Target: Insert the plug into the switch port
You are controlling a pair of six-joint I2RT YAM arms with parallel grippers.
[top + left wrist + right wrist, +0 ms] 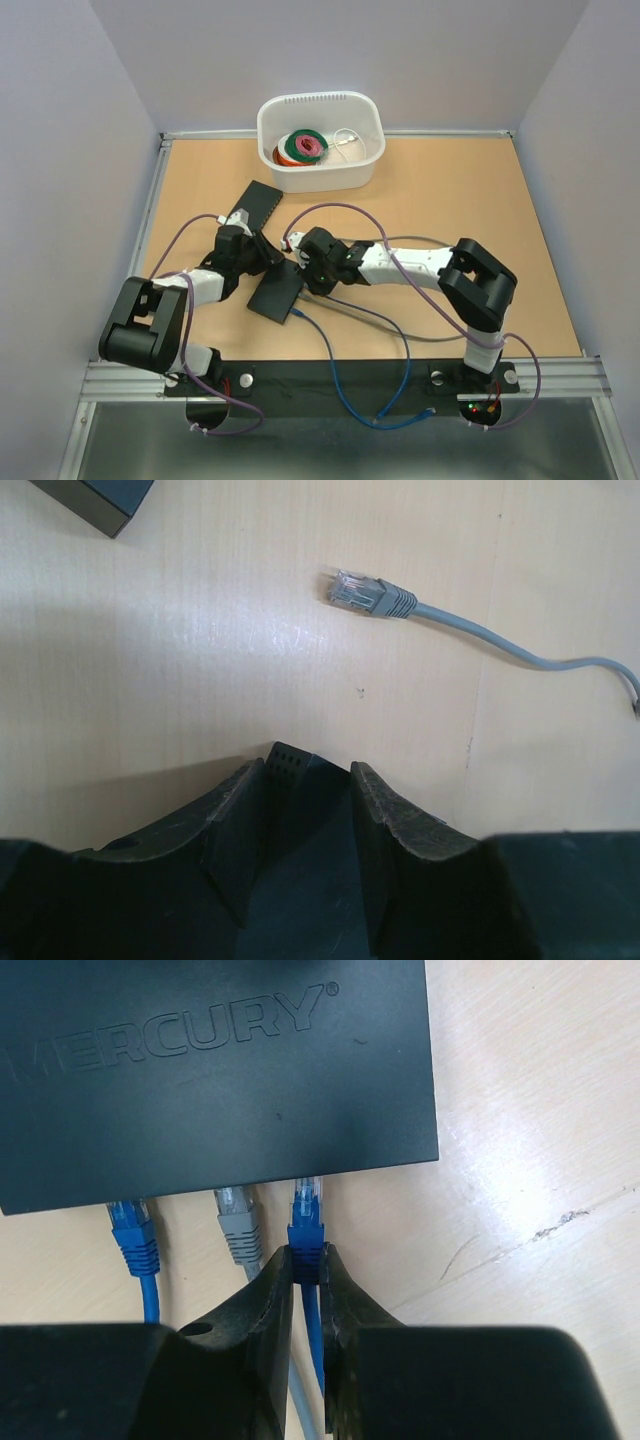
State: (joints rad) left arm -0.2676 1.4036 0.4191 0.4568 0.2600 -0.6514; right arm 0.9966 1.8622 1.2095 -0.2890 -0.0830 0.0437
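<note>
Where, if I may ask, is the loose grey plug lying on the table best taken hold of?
Take the grey plug by its boot, behind the clear tip, from above across its sides: it lies flat, and the tip must stay free.

Top camera looks down from behind me over the whole table [450, 200]. Wrist cameras face it closely; the right wrist view shares the switch [200, 1080].

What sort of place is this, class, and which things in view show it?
Probably a robot test cell: plain walls around a wooden table, two arms bolted at its edge, the right gripper holding a blue plug at a switch.
</note>
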